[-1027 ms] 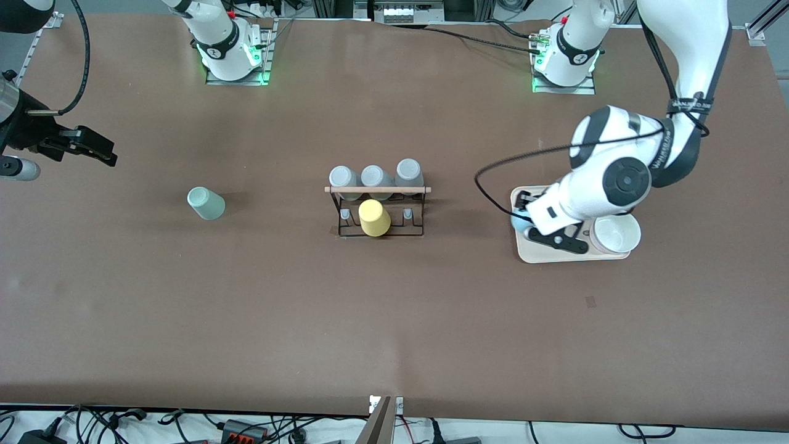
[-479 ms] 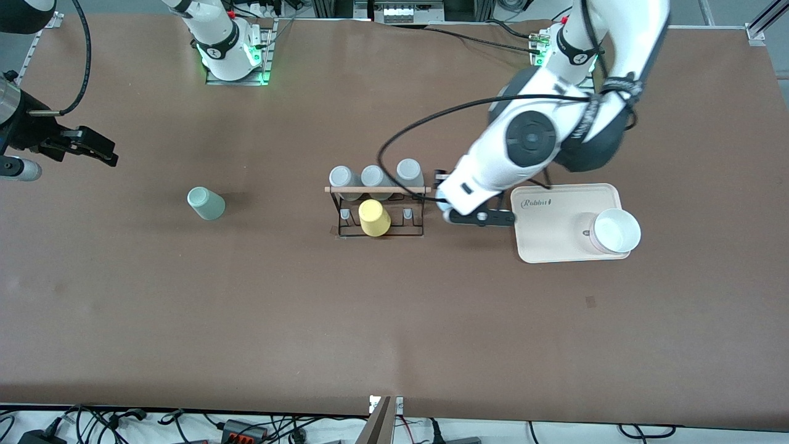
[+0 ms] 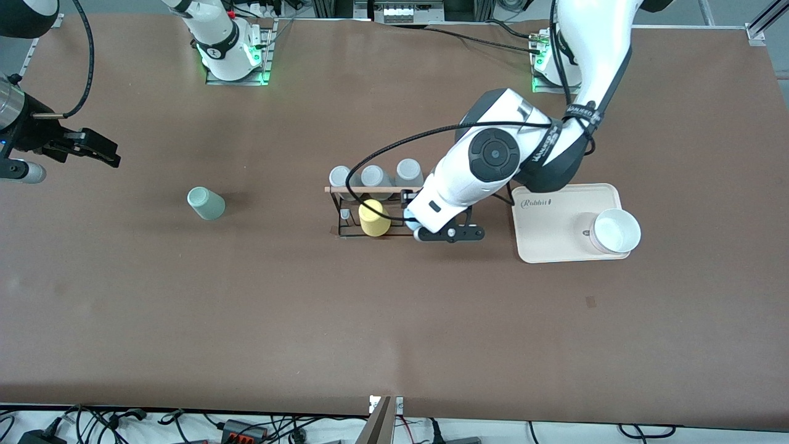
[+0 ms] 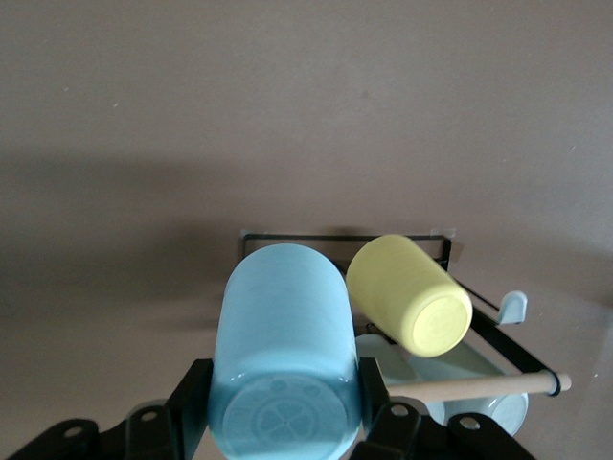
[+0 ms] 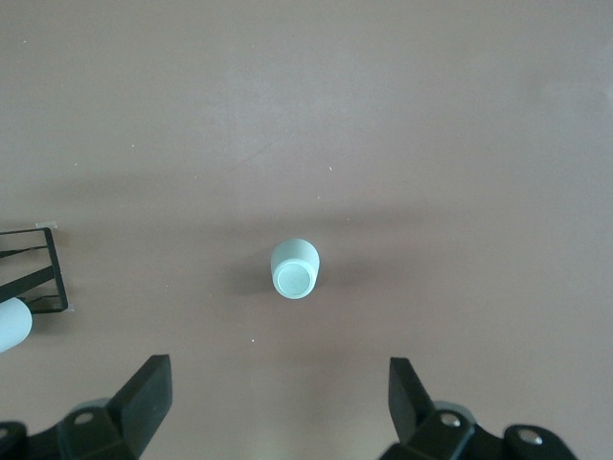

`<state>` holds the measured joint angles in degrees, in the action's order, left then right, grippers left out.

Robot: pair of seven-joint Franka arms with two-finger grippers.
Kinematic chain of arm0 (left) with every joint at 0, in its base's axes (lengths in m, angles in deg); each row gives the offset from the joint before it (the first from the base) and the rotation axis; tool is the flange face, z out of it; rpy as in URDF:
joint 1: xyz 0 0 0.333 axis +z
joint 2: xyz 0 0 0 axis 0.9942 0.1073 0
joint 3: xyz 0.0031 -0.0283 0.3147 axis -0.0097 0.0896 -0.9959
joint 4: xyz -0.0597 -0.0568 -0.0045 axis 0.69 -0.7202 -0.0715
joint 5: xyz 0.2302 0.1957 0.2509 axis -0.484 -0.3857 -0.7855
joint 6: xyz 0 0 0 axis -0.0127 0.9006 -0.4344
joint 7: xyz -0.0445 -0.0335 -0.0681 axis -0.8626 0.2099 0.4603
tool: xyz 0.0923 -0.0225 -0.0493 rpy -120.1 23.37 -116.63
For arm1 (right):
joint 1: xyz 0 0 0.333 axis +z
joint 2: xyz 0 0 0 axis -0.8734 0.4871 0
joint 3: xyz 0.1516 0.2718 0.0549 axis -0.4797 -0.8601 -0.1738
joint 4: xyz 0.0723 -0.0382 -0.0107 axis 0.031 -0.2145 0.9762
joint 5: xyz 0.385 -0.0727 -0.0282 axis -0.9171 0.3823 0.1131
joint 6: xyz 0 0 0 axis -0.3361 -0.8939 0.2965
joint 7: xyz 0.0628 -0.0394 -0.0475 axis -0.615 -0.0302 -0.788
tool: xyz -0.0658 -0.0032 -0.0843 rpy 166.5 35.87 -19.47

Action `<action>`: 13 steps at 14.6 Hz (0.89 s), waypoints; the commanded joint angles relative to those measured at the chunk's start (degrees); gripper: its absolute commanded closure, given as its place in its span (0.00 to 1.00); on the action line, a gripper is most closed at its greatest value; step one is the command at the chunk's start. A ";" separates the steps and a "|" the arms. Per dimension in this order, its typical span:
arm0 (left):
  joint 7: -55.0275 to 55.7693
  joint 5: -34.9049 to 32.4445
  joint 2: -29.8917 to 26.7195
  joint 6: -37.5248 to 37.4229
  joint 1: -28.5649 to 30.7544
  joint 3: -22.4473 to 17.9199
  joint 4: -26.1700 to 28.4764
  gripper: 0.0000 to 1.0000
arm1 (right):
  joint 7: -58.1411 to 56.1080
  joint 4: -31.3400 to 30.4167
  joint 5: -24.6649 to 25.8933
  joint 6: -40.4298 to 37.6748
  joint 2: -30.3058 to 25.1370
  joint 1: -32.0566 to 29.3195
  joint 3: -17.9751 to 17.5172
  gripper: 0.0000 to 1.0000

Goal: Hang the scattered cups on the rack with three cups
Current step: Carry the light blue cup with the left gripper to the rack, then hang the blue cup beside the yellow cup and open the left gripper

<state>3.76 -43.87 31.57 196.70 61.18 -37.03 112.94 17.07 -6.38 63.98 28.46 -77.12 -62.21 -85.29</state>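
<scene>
My left gripper [image 3: 415, 230] is shut on the light blue cup [image 4: 284, 355], which is upside down between the fingers [image 4: 192, 402]. It hangs at the rack's [image 3: 376, 213] end toward the left arm, beside the yellow cup [image 3: 374, 217]; only a sliver of the blue cup [image 3: 410, 225] shows there. The black wire rack has a wooden rod [image 3: 376, 189] and three grey cups [image 3: 374, 176] on its row farther from the camera. The mint-green cup [image 3: 206, 203] stands on the table toward the right arm's end. My right gripper [image 3: 98, 150] waits open and empty, above the mint cup [image 5: 295, 268].
A cream tray [image 3: 555, 243] with a white bowl [image 3: 614, 231] lies toward the left arm's end, beside the rack. The yellow cup [image 4: 410, 295] sits tilted on a rack peg. The left arm's black cable loops over the rack.
My left arm has carried the blue cup from over the cream tray across to the rack's end and raised it beside the yellow cup. The right arm has barely moved.
</scene>
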 commanded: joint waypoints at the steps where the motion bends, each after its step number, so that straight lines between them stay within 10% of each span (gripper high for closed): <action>1: 1.97 0.74 2.37 2.33 -1.77 -0.27 -2.48 0.96 | 0.77 -0.10 0.58 0.02 -0.15 -0.14 -0.23 0.00; 4: 1.72 -0.22 2.99 2.43 -2.39 -0.27 -1.61 0.89 | 0.77 -0.10 0.58 0.02 -0.06 -0.14 -0.23 0.00; 5: 1.37 -0.40 3.25 2.43 -2.31 -0.53 -1.43 0.72 | 0.77 -0.10 0.49 0.02 -0.15 -0.14 -0.23 0.00; 6: 1.19 -1.10 3.51 2.43 -2.31 -0.88 -1.43 0.18 | 0.77 -0.19 0.49 0.02 -0.15 -0.14 -0.23 0.00; 7: 0.40 -4.15 3.43 2.17 -2.22 -0.79 -1.52 0.00 | 0.86 -0.19 0.49 0.02 -0.06 -0.14 -0.23 0.00; 13: -0.39 -6.47 -3.50 -9.06 6.46 -0.53 -2.22 0.00 | 0.77 -0.10 0.49 -0.07 0.20 -0.23 -0.23 0.00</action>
<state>4.74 -49.60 31.98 192.22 63.05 -38.04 110.23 17.08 -6.38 63.98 28.46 -76.69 -62.25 -85.26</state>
